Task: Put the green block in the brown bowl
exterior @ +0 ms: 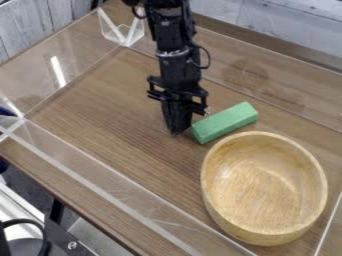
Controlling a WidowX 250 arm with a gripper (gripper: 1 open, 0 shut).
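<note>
The green block [225, 122] lies flat on the wooden table, its long side running up to the right. Just below and right of it sits the brown bowl [265, 186], round, light wood, with nothing inside. My gripper [179, 126] points down at the table right beside the block's left end, its black fingers pressed together and shut on nothing. I cannot tell whether the fingertips touch the block's left end.
Clear acrylic walls [54, 75] fence the tabletop on the left, front and back. The black arm [168, 40] rises from the gripper toward the top of the view. Bare wood lies left of the gripper.
</note>
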